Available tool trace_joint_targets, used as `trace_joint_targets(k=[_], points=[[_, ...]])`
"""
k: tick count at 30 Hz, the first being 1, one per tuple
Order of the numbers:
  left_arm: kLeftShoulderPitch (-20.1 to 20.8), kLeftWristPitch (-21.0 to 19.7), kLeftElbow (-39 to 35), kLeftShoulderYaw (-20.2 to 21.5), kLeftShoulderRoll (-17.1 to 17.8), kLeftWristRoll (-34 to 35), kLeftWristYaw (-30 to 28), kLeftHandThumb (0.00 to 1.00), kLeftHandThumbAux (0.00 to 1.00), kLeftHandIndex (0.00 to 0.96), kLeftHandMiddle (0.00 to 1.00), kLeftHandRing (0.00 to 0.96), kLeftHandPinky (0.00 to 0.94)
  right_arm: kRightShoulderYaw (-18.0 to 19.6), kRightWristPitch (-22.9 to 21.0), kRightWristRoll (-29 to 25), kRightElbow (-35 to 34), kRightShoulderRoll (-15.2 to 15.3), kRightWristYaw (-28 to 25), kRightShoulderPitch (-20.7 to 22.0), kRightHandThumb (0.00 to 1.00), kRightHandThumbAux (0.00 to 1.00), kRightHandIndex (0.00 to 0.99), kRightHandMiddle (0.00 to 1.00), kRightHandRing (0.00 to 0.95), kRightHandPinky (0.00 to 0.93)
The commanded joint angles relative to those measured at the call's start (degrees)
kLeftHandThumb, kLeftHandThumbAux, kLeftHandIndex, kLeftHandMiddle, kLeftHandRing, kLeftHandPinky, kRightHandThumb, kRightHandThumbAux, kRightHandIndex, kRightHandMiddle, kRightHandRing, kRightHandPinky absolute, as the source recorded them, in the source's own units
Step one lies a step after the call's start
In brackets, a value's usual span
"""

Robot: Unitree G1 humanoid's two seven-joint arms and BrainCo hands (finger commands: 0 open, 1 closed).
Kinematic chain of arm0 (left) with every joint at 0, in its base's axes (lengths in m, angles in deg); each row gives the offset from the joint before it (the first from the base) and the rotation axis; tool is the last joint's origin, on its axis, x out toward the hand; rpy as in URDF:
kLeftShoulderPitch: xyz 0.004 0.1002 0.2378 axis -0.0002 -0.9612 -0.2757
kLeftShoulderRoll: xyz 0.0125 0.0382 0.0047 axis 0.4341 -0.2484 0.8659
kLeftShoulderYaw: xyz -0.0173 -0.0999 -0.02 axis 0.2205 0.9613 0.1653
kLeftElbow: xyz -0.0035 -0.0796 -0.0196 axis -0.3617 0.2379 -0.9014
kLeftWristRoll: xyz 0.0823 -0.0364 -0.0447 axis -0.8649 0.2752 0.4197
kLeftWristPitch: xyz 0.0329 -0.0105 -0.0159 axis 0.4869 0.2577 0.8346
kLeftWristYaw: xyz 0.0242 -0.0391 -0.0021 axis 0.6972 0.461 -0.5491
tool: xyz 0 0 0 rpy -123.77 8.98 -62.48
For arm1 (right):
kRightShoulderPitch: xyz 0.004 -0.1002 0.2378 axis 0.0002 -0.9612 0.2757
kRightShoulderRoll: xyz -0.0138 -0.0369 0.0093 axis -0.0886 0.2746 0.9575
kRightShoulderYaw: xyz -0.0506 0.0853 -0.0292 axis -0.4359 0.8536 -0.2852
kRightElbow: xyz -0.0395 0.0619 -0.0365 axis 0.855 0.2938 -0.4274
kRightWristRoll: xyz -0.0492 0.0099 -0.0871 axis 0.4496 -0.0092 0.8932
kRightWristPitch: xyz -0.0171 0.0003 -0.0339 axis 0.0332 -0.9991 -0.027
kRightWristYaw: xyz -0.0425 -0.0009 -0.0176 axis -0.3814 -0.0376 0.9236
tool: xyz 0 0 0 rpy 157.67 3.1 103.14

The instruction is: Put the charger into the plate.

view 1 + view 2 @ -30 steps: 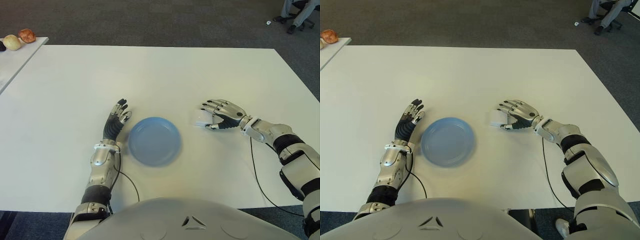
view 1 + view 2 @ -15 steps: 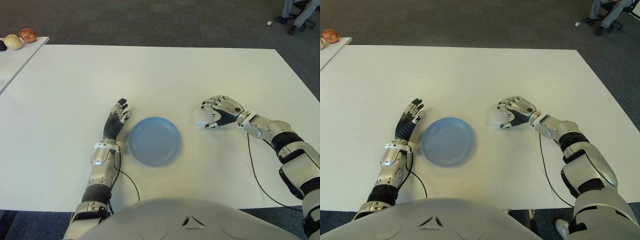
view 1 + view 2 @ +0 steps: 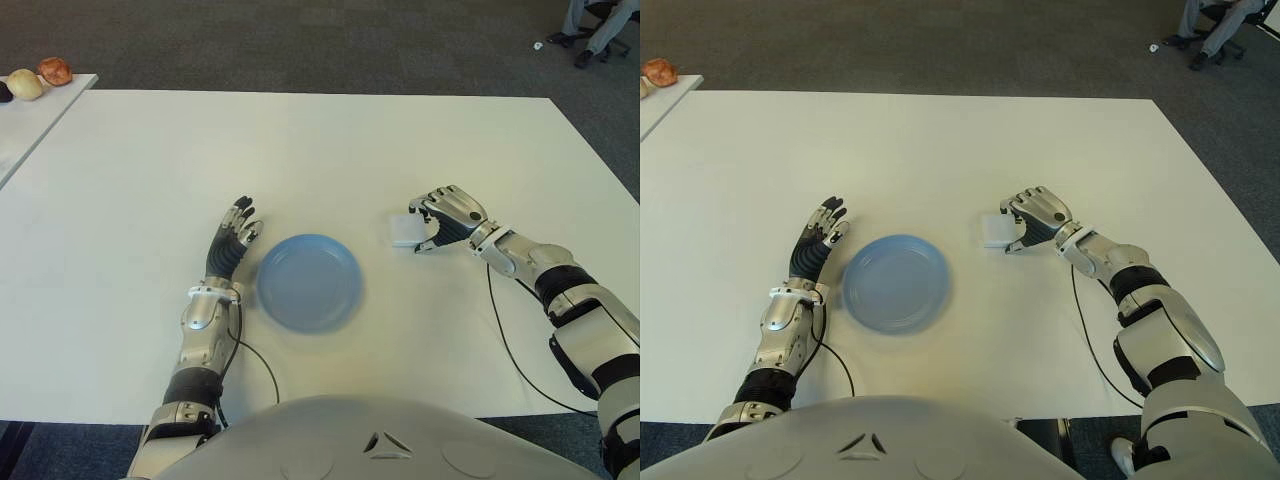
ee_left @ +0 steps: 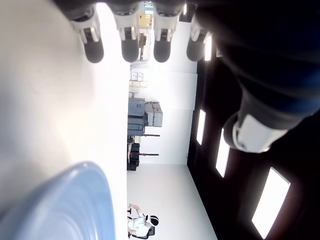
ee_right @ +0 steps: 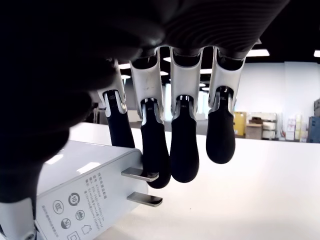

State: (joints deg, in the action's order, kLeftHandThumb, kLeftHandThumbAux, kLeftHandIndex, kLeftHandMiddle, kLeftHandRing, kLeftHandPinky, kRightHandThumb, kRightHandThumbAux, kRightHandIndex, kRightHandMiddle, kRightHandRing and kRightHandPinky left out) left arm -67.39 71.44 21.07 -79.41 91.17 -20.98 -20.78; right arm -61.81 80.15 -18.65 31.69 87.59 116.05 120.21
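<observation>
Right wrist view cuts off the thumb's tip at the bottom edge; the right robot hand (image 3: 445, 215) curls around the charger, right of the plate (image 3: 310, 282). Left robot hand (image 3: 232, 245) lies spread, empty.

One charger (image 3: 404, 228) lies on the main table (image 3: 320, 150), at about three o'clock from the one blue plate (image 3: 309, 282). Two metal prongs (image 5: 141, 186) stick out of the charger.

Two hands are in view: the left hand (image 3: 231, 247) at nine o'clock from the plate, the right hand (image 3: 447, 216) at three o'clock, curled around the charger.

A second table (image 3: 30, 115) shows at ten o'clock, with two roundish items (image 3: 38, 78) on it and a third, dark one cut off by the edge.

One seated person (image 3: 598, 28) appears at one o'clock.
</observation>
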Motion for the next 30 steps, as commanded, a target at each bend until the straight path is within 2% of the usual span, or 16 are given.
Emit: trace_joint_targets(k=[1, 12, 30], points=[[-2.7, -2.8, 5.0, 0.0, -0.7, -0.3, 0.3, 0.000, 0.570, 0.015, 0.067, 0.059, 0.069, 0.4, -0.9, -0.3, -0.3, -0.2, 0.8, -0.8, 0.737, 0.706, 0.441, 0.870, 0.870, 0.864], [-2.3, -2.9, 5.5, 0.2, -0.8, 0.1, -0.1, 0.000, 0.569, 0.018, 0.068, 0.058, 0.071, 0.9, 0.4, -0.8, -1.2, 0.0, 1.5, -0.7, 0.736, 0.706, 0.441, 0.877, 0.879, 0.872], [-1.5, -2.4, 6.8, 0.6, -1.0, 0.6, -0.5, 0.000, 0.576, 0.019, 0.074, 0.061, 0.071, 2.1, 2.4, -3.3, -2.2, 0.7, -1.9, -0.9, 0.725, 0.708, 0.441, 0.872, 0.876, 0.877]])
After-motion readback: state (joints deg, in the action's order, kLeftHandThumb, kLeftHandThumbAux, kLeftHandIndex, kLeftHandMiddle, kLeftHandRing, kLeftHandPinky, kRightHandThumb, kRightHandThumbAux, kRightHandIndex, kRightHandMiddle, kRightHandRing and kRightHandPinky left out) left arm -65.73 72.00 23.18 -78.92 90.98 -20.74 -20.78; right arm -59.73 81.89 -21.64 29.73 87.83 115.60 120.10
